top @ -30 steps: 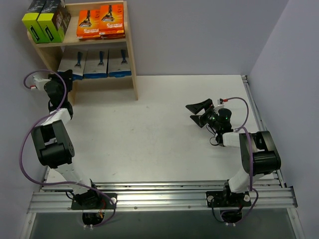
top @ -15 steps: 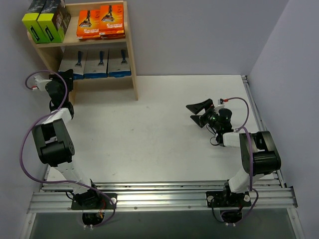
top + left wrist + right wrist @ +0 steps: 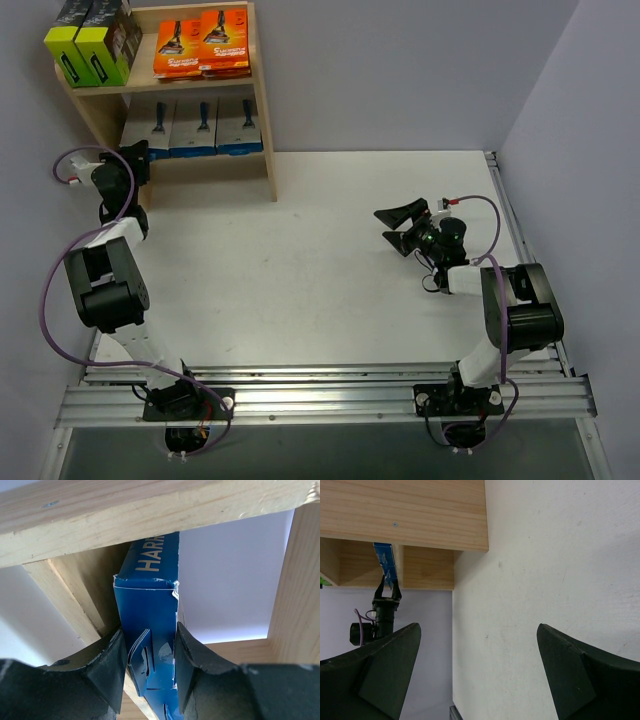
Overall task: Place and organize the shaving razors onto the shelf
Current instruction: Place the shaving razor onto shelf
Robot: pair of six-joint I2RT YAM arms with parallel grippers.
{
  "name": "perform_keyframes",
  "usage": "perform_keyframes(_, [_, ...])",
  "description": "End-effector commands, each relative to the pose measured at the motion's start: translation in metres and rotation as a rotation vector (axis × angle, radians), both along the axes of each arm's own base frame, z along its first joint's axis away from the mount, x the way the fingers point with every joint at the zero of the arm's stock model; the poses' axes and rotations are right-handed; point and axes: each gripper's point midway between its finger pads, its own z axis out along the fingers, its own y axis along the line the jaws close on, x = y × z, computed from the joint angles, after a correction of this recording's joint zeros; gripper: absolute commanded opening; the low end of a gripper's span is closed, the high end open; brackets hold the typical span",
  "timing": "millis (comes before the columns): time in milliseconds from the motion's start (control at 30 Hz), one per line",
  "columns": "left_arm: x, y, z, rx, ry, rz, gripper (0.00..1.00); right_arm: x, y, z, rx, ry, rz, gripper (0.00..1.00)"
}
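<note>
Left hand point(image 3: 149, 666) clamps blue pack point(image 3: 147, 600) under shelf's point(image 3: 150, 505) board edge; right hand point(image 3: 477, 635) wide.

2-tier shelf point(image 3: 262, 100) on white table point(image 3: 300, 270)

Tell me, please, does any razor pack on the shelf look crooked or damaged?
Nothing looks crooked on the shelf: lime-green boxes and orange packs sit on the upper tier, grey cards in a row below. Only the leftmost card, between the jaws of the left gripper, shows a whitened, scuffed corner in the wrist view.
</note>
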Motion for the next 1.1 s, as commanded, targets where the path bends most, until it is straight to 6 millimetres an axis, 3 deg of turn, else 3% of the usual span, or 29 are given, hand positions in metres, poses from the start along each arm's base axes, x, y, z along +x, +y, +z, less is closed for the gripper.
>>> perform_keyframes(0, [0.0, -0.045, -0.06, -0.02, 0.172, -0.201, 0.04, 0.005, 0.001, 0.031, 0.009, -0.096, 0.015, 0.96])
perform_keyframes(100, [-0.002, -0.046, -0.063, -0.03, 0.178, -0.215, 0.08, 0.005, 0.0, 0.032, 0.009, -0.097, 0.012, 0.95])
perform_keyframes(267, [-0.006, -0.045, -0.068, -0.052, 0.19, -0.231, 0.28, 0.004, 0.0, 0.034, 0.011, -0.097, 0.011, 0.95])
perform_keyframes(667, [-0.022, -0.029, -0.065, -0.055, 0.213, -0.217, 0.43, 0.002, -0.001, 0.038, 0.013, -0.102, 0.01, 0.95])
perform_keyframes(833, [-0.025, -0.024, -0.064, -0.046, 0.223, -0.214, 0.66, 0.002, -0.001, 0.041, 0.013, -0.109, 0.008, 0.96])
perform_keyframes(1067, [-0.025, -0.019, -0.062, -0.035, 0.229, -0.215, 0.78, 0.001, -0.001, 0.042, 0.01, -0.107, 0.004, 0.95])
